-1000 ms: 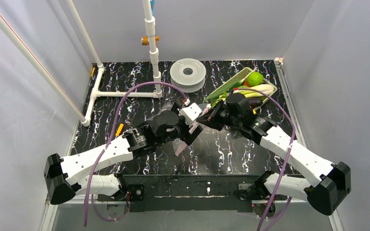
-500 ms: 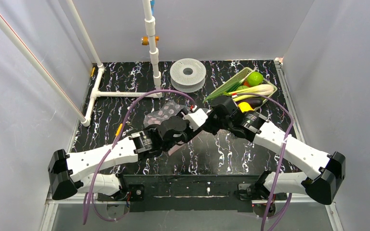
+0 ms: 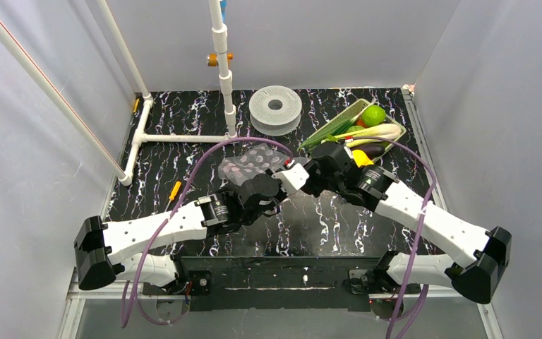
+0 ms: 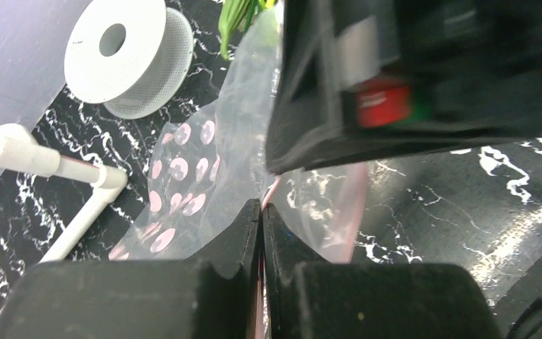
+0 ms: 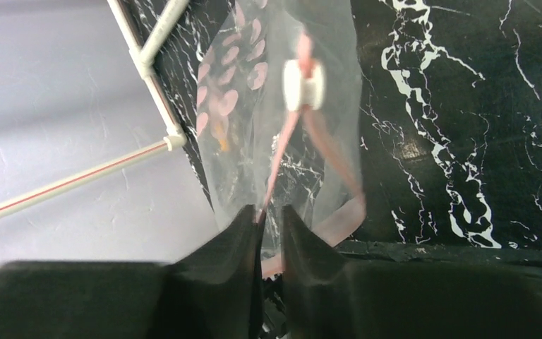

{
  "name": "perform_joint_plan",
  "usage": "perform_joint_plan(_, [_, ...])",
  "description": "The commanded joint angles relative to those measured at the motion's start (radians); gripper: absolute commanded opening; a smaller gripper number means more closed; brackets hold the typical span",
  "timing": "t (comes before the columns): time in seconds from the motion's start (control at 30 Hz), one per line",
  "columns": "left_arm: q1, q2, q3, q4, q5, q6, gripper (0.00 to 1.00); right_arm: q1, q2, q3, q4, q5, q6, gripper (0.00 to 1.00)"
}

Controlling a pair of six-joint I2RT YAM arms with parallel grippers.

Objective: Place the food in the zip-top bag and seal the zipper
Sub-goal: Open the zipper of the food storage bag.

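- Fingers (image 4: 243, 236) of the left gripper (image 4: 262, 210) are pressed together on the zipper (image 4: 356, 205), holding one end of the zip-top bag (image 4: 183, 176) mouth.
- At the right gripper (image 5: 272, 212) a narrow gap shows, with the pink strip running into it below the white slider (image 5: 303, 83). Whether it pinches, I cannot tell.
- Probably both arms hold the mouth so it can be spread.
- All the food (image 3: 375, 132) lies in the basket (image 3: 332, 124); the bag looks empty.

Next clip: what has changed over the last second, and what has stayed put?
The left gripper moved in and closed on the zipper next to the right gripper, whose jaws now stand a crack apart around the strip; its grip is unclear. The zip-top bag swung from the grippers' near side to their far left. The food stays in the basket; the white spool has not moved.
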Motion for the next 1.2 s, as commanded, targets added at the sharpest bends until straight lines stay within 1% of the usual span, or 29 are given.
perform_joint_plan(0.0, [0.009, -0.017, 0.000, -0.008, -0.084, -0.006, 0.00, 0.006, -0.107, -0.045, 0.078, 0.078, -0.199, 0.45])
perform_joint_plan(0.03, [0.009, -0.021, 0.000, -0.006, -0.087, -0.013, 0.00, 0.005, -0.127, -0.066, 0.109, 0.080, -0.286, 0.59])
perform_joint_plan(0.07, [0.009, -0.026, -0.002, -0.005, -0.094, -0.019, 0.00, 0.005, -0.153, -0.083, 0.117, 0.084, -0.359, 0.70])
perform_joint_plan(0.1, [0.010, -0.032, -0.002, -0.004, -0.098, -0.026, 0.00, 0.005, -0.185, -0.100, 0.131, 0.082, -0.444, 0.78])
perform_joint_plan(0.13, [0.009, -0.038, -0.004, 0.000, -0.108, -0.032, 0.00, 0.005, -0.217, -0.122, 0.146, 0.074, -0.517, 0.82])
perform_joint_plan(0.23, [0.009, -0.054, -0.002, -0.002, -0.131, -0.067, 0.00, 0.005, -0.339, -0.204, 0.163, 0.070, -0.677, 0.88])
perform_joint_plan(0.3, [0.009, -0.061, 0.007, -0.019, -0.126, -0.103, 0.00, 0.005, -0.413, -0.262, 0.202, 0.045, -0.744, 0.91])
perform_joint_plan(0.4, [0.009, -0.080, 0.016, -0.038, -0.086, -0.152, 0.00, 0.005, -0.428, -0.327, 0.281, -0.018, -0.773, 0.90])
perform_joint_plan(0.47, [0.010, -0.088, 0.013, -0.036, -0.072, -0.178, 0.00, 0.005, -0.402, -0.359, 0.385, -0.071, -0.775, 0.88])
perform_joint_plan(0.57, [0.010, -0.086, 0.010, -0.038, -0.077, -0.187, 0.00, 0.005, -0.328, -0.367, 0.492, -0.120, -0.780, 0.84])
perform_joint_plan(0.67, [0.009, -0.085, 0.010, -0.036, -0.086, -0.182, 0.00, 0.005, -0.226, -0.319, 0.519, -0.130, -0.770, 0.78])
perform_joint_plan(0.73, [0.010, -0.087, 0.007, -0.029, -0.089, -0.179, 0.00, 0.005, -0.169, -0.261, 0.483, -0.105, -0.750, 0.76])
perform_joint_plan(0.8, [0.009, -0.088, 0.004, -0.025, -0.093, -0.175, 0.00, 0.005, -0.117, -0.219, 0.445, -0.046, -0.709, 0.73])
perform_joint_plan(0.87, [0.010, -0.091, 0.006, -0.023, -0.096, -0.170, 0.00, 0.005, -0.077, -0.170, 0.387, 0.014, -0.661, 0.56])
perform_joint_plan(0.97, [0.009, -0.101, 0.000, -0.015, -0.099, -0.172, 0.00, 0.007, -0.047, -0.121, 0.367, 0.026, -0.663, 0.54])
perform_joint_plan(1.03, [0.010, -0.096, 0.000, -0.014, -0.105, -0.170, 0.00, 0.008, -0.028, -0.095, 0.334, 0.047, -0.663, 0.48])
perform_joint_plan(1.07, [0.010, -0.093, 0.001, -0.015, -0.112, -0.168, 0.00, 0.010, -0.018, -0.085, 0.316, 0.048, -0.676, 0.31])
perform_joint_plan(1.1, [0.010, -0.092, 0.001, -0.015, -0.126, -0.167, 0.00, 0.018, -0.017, -0.071, 0.309, 0.041, -0.707, 0.05])
perform_joint_plan(1.13, [0.010, -0.090, 0.001, -0.014, -0.131, -0.167, 0.00, 0.020, -0.018, -0.065, 0.304, 0.044, -0.712, 0.01])
perform_joint_plan(1.17, [0.010, -0.088, 0.002, -0.013, -0.137, -0.166, 0.00, 0.022, -0.020, -0.059, 0.299, 0.045, -0.715, 0.01])
